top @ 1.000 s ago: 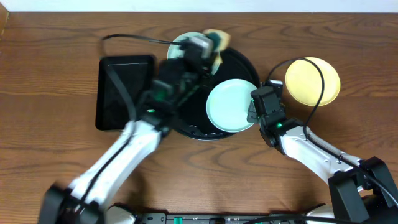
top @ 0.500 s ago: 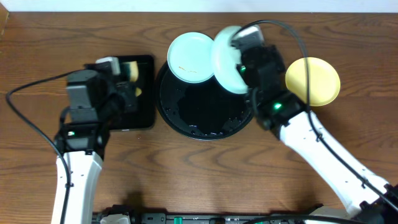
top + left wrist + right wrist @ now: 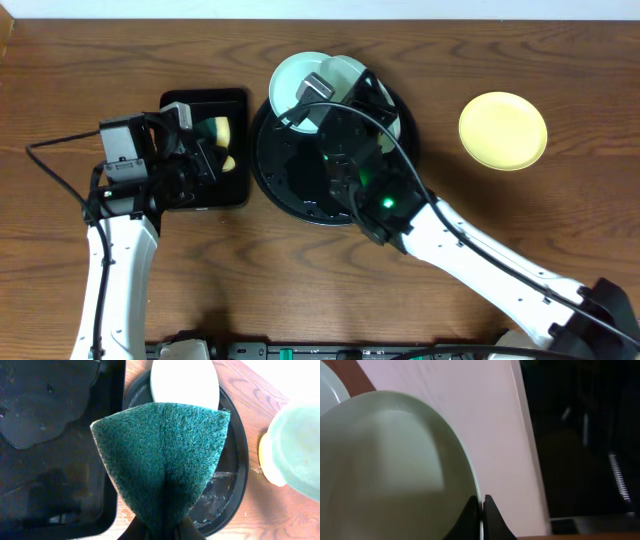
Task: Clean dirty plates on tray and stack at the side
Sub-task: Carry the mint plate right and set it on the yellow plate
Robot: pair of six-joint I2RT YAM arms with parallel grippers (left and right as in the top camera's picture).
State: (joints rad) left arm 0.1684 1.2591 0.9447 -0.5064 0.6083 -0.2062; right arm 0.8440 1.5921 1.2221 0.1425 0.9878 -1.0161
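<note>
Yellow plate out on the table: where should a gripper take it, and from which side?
Probably its rim, on the edge facing the tray. The yellow plate lies flat and shallow on the table, too wide to span, so only the thin raised edge offers a pinch, one finger above and one below. The right gripper holds the mint plate that way.

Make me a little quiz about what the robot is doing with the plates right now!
1. True or false: the yellow plate sits on the table, off the round black tray.
2. What does the left claw hold? A) a green scrub pad B) a spoon C) a cup
3. Fill the gap: the right claw pinches a mint-green plate by its ____.
Key: 1 true; 2 A; 3 rim.
</note>
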